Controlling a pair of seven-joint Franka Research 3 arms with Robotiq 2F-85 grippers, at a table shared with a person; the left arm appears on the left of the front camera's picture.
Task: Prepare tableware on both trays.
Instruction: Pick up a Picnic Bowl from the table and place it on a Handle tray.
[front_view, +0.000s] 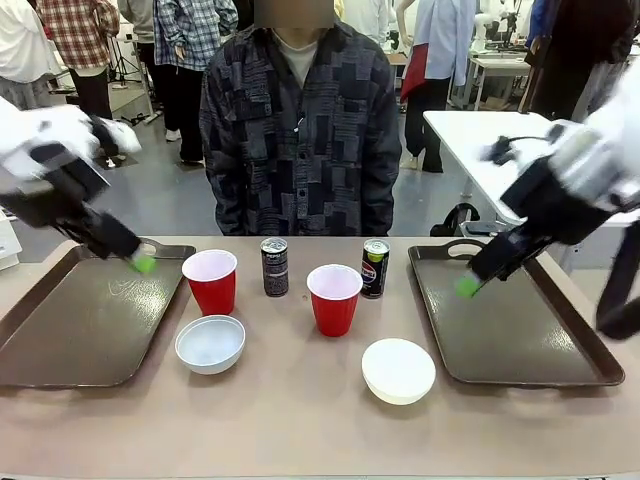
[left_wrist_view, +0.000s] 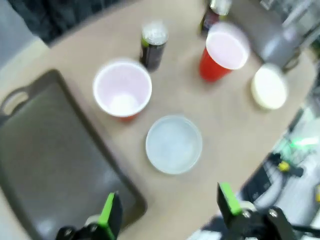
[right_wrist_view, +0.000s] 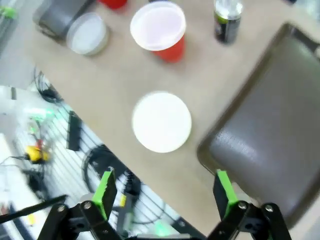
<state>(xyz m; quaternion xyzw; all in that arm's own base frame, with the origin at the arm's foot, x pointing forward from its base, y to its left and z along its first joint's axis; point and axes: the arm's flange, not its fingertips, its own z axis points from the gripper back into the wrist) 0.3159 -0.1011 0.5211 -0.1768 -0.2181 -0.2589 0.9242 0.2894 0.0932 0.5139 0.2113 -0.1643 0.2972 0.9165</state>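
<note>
Two dark brown trays lie bare, one at the left (front_view: 70, 330) and one at the right (front_view: 520, 330). Between them on the table stand two red cups (front_view: 211, 281) (front_view: 334, 299), two dark cans (front_view: 274, 266) (front_view: 375, 268) and two white bowls (front_view: 210, 344) (front_view: 398, 371). My left gripper (front_view: 143, 263) hangs open over the left tray's near right corner; its wrist view shows a cup (left_wrist_view: 122, 89) and a bowl (left_wrist_view: 174, 144) ahead of the fingers. My right gripper (front_view: 467, 286) hangs open over the right tray's left edge, with a bowl (right_wrist_view: 161, 121) and the tray (right_wrist_view: 270, 130) below it.
A person (front_view: 300, 130) stands at the far side of the table, right behind the cans. Other people and tables show farther back. Cables and gear lie on the floor past the table's near edge (right_wrist_view: 75, 150).
</note>
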